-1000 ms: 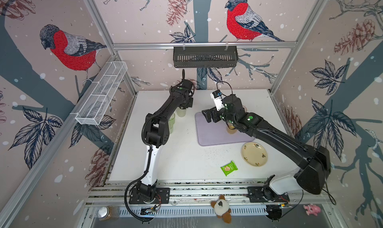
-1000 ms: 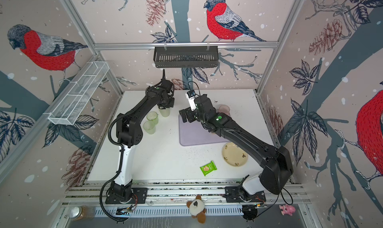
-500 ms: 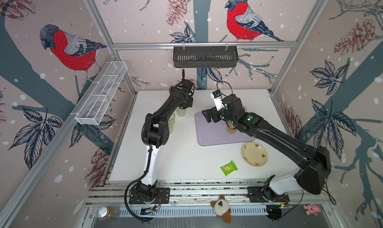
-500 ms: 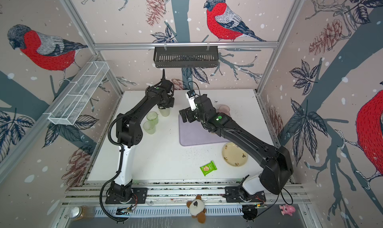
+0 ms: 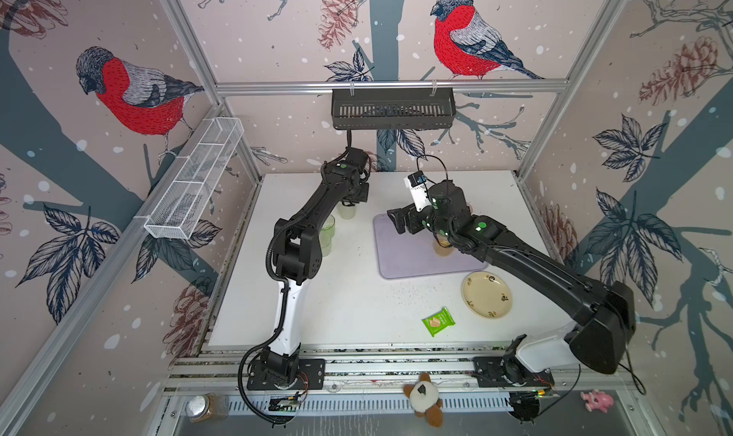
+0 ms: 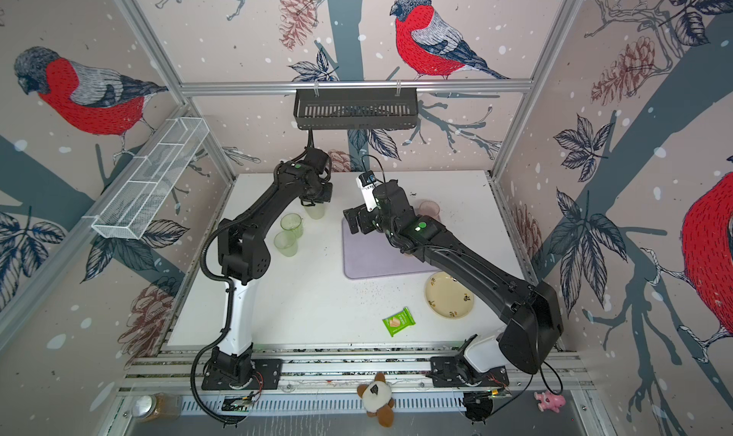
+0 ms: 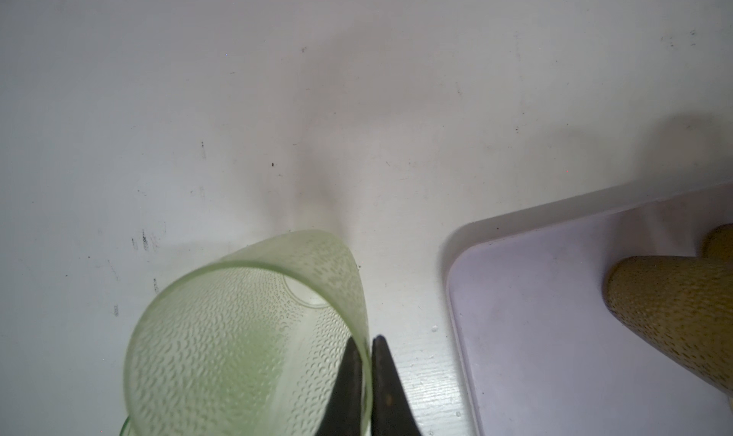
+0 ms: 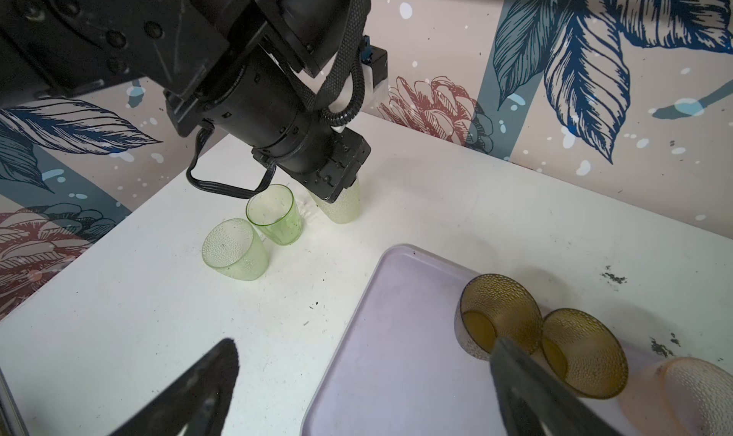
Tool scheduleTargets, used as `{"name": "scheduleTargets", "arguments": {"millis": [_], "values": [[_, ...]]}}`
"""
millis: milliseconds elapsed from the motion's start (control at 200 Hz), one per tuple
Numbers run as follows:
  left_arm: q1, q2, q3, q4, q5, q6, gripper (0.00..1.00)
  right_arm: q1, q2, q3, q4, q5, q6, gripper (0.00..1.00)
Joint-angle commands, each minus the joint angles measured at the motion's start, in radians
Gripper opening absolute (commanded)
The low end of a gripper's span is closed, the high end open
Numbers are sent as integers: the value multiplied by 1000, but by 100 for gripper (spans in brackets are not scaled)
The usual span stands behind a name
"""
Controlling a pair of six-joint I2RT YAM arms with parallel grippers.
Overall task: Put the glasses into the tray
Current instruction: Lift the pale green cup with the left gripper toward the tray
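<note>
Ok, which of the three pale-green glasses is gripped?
The palest one, farthest back: the left gripper pinches its rim. The two greener glasses stand free.

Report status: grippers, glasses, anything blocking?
Left gripper shut on pale glass rim, beside tray. Right gripper open, empty, over tray. Two brown glasses in tray, two green glasses on table. Right gripper may crowd the drop.

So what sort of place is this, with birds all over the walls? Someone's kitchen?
Probably a robot test booth, not a kitchen. A robotic left arm and right arm are mounted beside a white table. Bird-print panels hang in a bare aluminium frame. Green tumblers and a lilac tray look like props.
</note>
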Motion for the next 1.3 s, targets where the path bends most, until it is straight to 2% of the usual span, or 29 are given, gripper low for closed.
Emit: {"name": "scheduleTargets", "arguments": {"millis": [0,635,1291], "values": [[-2,-23,15,-26,15,2,0,2,-13,-6,15,13,5,99],[-68,-116,31,-108,4,-18,0,5,-81,-75,33,12,38,100],[-210,-279,-140,-151,-7,-30,0,5,-124,-121,33,25,50,99]]}}
